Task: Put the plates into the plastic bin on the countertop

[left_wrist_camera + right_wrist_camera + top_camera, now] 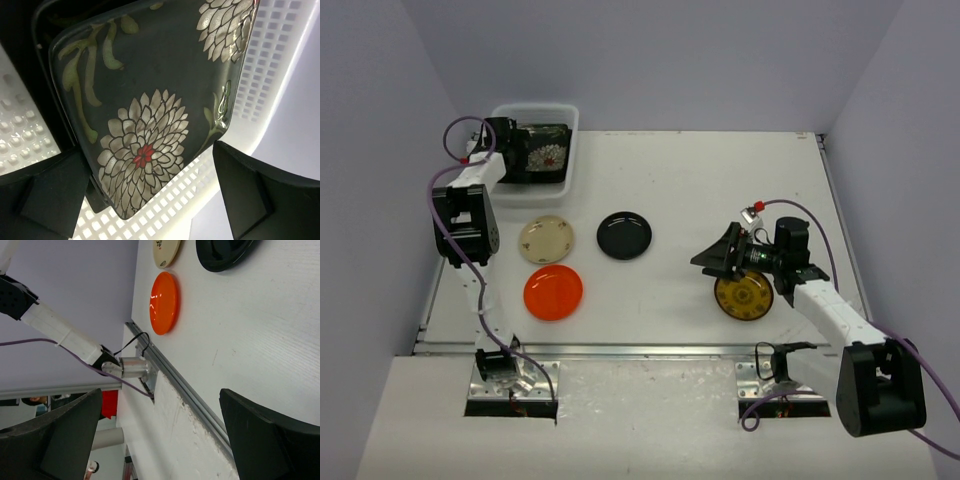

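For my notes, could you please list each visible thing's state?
Left fingers: open, over the plastic bin.
Right fingers: open, empty.
Floral plate: in the plastic bin.
Cream plate: on the countertop.
Black plate: on the countertop.
Orange plate: on the countertop.
Yellow plate: on the countertop.

The top view looks steeply down from high behind the near edge of the table point(720, 180), taking in all of it. The left wrist view sits very close, looking past the left gripper point(150, 165) into the bin point(280, 50), with a flowered plate point(150, 100) just ahead filling the picture. The right wrist view, rolled sideways, looks low across the table from the right gripper point(160, 395). Well ahead lie the orange plate point(163, 302), cream plate point(167, 252) and black plate point(220, 252), shared with the top view.
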Motion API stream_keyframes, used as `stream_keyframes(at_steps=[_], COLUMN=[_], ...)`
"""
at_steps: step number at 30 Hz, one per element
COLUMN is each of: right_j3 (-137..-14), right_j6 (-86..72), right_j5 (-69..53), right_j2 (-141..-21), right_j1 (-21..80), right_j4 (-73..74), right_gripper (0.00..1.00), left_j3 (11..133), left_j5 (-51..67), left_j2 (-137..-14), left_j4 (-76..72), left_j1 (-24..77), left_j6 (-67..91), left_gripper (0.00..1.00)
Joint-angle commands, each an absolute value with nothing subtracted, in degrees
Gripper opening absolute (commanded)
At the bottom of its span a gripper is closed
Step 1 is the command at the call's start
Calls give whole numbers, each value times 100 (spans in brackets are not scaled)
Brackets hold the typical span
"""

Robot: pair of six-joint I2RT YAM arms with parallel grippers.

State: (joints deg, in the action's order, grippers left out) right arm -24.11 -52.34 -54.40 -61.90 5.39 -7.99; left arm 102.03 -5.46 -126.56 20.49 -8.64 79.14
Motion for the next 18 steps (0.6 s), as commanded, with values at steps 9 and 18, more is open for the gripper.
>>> stream_keyframes(at_steps=[9, 18], right_j3=[-2627, -2917], right_j6=[-4722, -4931], right_j5=[-5327, -5434], right_j2=[-6266, -7448], right_j1=[563, 913], right_j4=[-643, -1320], right_gripper=[99, 99], left_j3=[10278, 9467], left_j5=[-291, -904], left_j2=[-11955, -9817], left_j4=[2567, 2168], left_j1=[-905, -713], left_j6=[7471, 6414], left_gripper=[100, 100])
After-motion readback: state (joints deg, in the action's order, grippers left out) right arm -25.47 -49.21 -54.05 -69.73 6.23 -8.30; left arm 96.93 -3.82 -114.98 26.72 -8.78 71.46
